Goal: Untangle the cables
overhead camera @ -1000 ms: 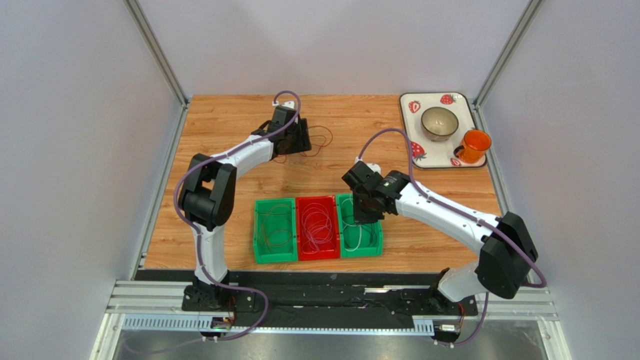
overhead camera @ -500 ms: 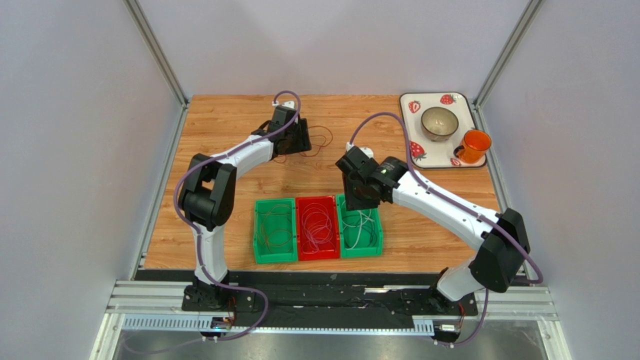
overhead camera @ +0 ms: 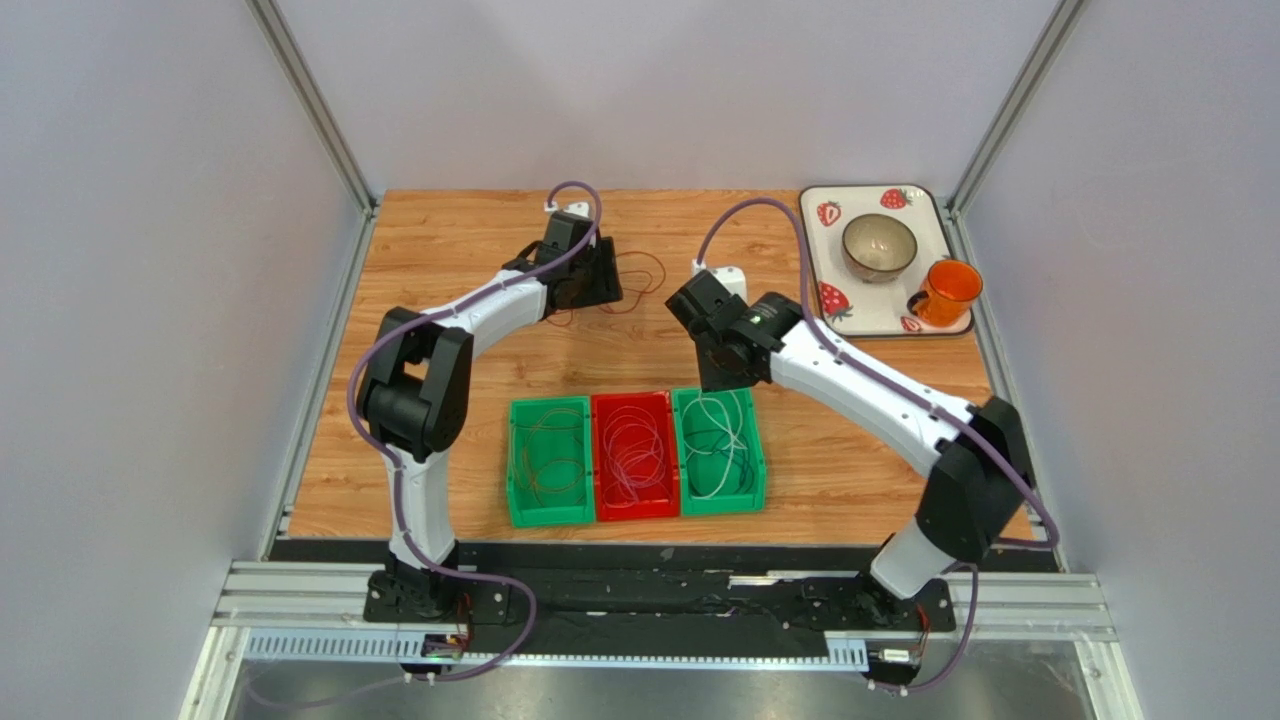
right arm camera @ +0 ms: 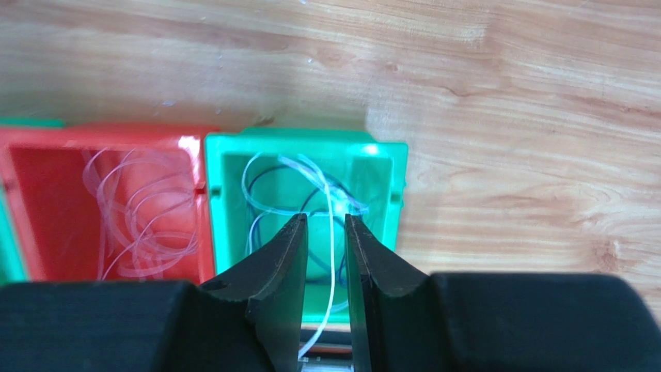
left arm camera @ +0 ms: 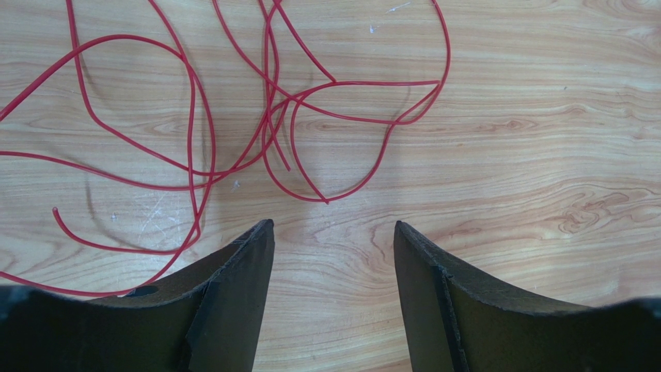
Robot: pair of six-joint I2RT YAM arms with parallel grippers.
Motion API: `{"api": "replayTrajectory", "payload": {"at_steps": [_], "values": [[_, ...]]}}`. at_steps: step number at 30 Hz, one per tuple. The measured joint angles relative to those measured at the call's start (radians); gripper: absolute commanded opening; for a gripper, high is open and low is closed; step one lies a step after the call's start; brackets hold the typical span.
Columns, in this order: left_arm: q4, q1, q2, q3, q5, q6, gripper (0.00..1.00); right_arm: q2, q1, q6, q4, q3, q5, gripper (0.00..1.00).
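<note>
Sorted cables (right arm camera: 132, 203) fill three bins (overhead camera: 633, 399) at 6 o'clock; red tangle (left arm camera: 269, 128) at 12 o'clock not yet sorted. Left gripper (left arm camera: 333, 226) wide open over it, right gripper (right arm camera: 324, 218) slightly parted, white strand (right arm camera: 332, 232) loose between

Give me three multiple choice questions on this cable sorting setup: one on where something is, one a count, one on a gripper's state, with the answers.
1. Where do the loose red cables lie?
A. In the bowl
B. On the strawberry tray
C. On the wooden tabletop, ahead of the left gripper

2. How many bins stand in the row?
A. Three
B. Two
C. Five

3. How does the left gripper stand?
A. Shut on a red cable
B. Open, holding nothing
C. Shut and empty

Answers:
1. C: the left wrist view shows the red strands on bare wood beyond the fingertips.
2. A: there is a left green bin, a red bin and a right green bin.
3. B: bare wood shows in the wide gap between its fingers.
</note>
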Motion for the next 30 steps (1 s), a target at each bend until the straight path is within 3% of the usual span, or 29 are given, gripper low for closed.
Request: {"api": "replayTrajectory", "payload": {"at_steps": [5, 12, 16, 18, 23, 27, 30], "values": [[0.0, 0.0, 0.0, 0.0, 0.0, 0.001, 0.67, 0.106, -0.014, -0.014, 0.06, -0.026, 0.005, 0.24], [-0.001, 0.0, 0.0, 0.0, -0.001, 0.004, 0.67, 0.098, -0.014, -0.006, 0.114, -0.127, -0.038, 0.22], [-0.003, 0.0, 0.0, 0.0, -0.005, 0.009, 0.65, 0.049, -0.014, 0.005, 0.116, -0.2, -0.109, 0.31], [-0.01, 0.0, 0.0, 0.004, -0.014, 0.014, 0.58, 0.025, -0.014, 0.005, 0.105, -0.193, -0.116, 0.36], [-0.06, 0.0, 0.015, 0.096, -0.057, 0.055, 0.53, -0.013, -0.016, -0.029, 0.058, -0.002, -0.089, 0.49], [-0.093, 0.0, 0.066, 0.249, -0.09, 0.104, 0.53, -0.015, -0.047, -0.077, 0.094, 0.203, -0.027, 0.5], [-0.119, 0.0, 0.106, 0.327, -0.1, 0.132, 0.53, -0.011, -0.127, -0.094, 0.168, 0.248, -0.023, 0.5]]}}
